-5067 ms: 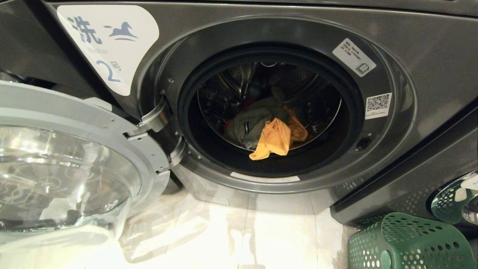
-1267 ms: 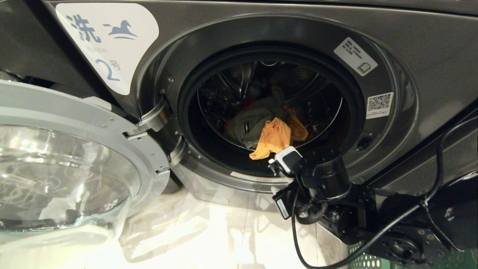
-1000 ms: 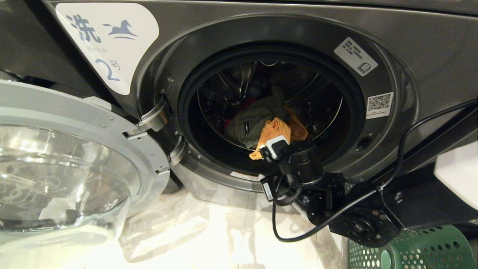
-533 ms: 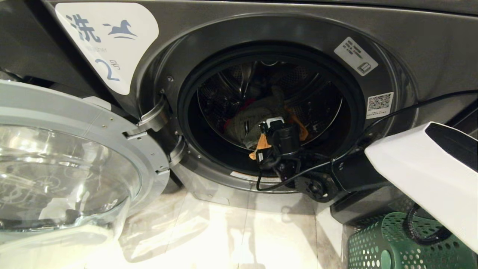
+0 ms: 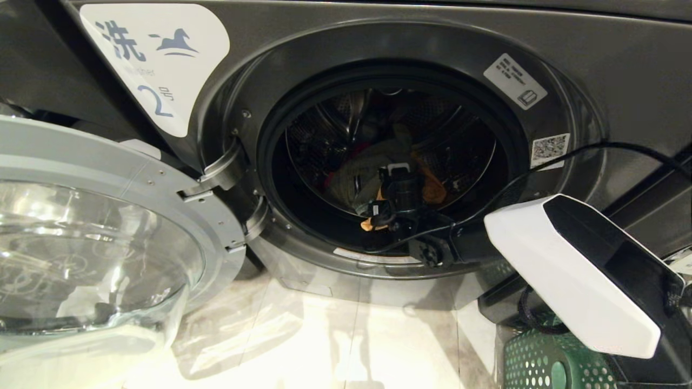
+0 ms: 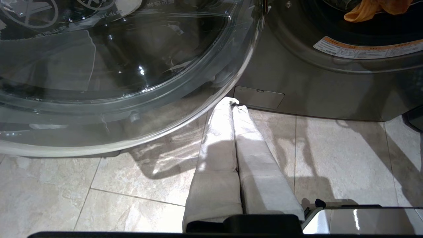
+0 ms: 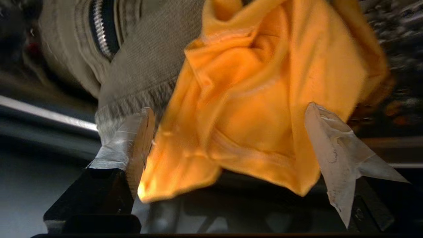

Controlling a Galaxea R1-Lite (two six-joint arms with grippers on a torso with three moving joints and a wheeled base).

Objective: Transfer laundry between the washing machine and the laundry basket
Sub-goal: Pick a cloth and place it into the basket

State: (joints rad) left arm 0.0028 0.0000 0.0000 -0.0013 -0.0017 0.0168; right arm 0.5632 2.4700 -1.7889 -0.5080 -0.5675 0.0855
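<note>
Reaching into the washing machine drum [image 5: 389, 156] now, right gripper [image 7: 228, 132] has spread wide around the orange garment [image 7: 264, 99] at the drum's front lip, nothing clamped yet; left gripper [image 6: 236, 109] shut, parked below the door.

right tool [image 7: 228, 112]: fingers spread wide, arm extended | left tool [image 6: 233, 109]: closed, parked low
</note>
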